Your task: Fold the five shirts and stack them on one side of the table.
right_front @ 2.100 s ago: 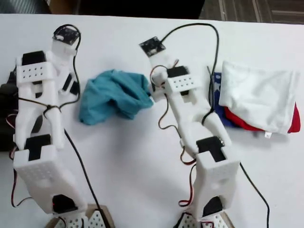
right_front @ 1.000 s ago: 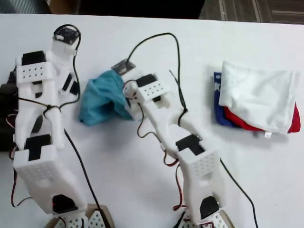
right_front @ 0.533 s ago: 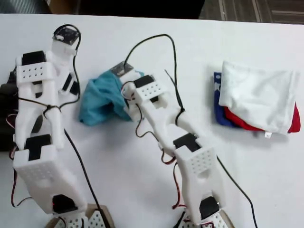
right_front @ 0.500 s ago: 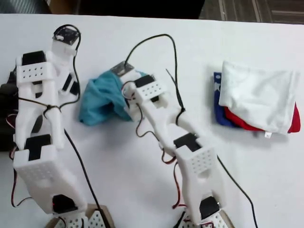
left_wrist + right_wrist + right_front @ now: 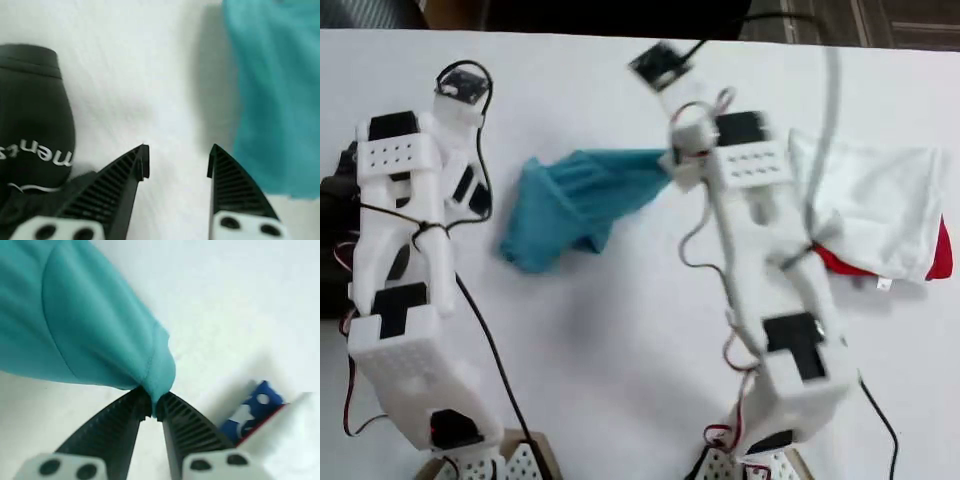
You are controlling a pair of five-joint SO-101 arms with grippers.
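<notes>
One teal shirt (image 5: 575, 195) lies mid-table, drawn out toward 3 o'clock, where the right gripper (image 5: 672, 165) pinches a hem corner, jaws clamped on the cloth. Folded stack (image 5: 880, 200), white on top, sits at the 3 o'clock edge. Left gripper (image 5: 177, 160) gapes empty over bare table (image 5: 620, 330), teal cloth just beside it. A black shirt (image 5: 30, 100) sits at the 9 o'clock edge. Cloth looks light and limp, likely to bunch. Best taken at corners or seams, at two points, to spread it flat.
</notes>
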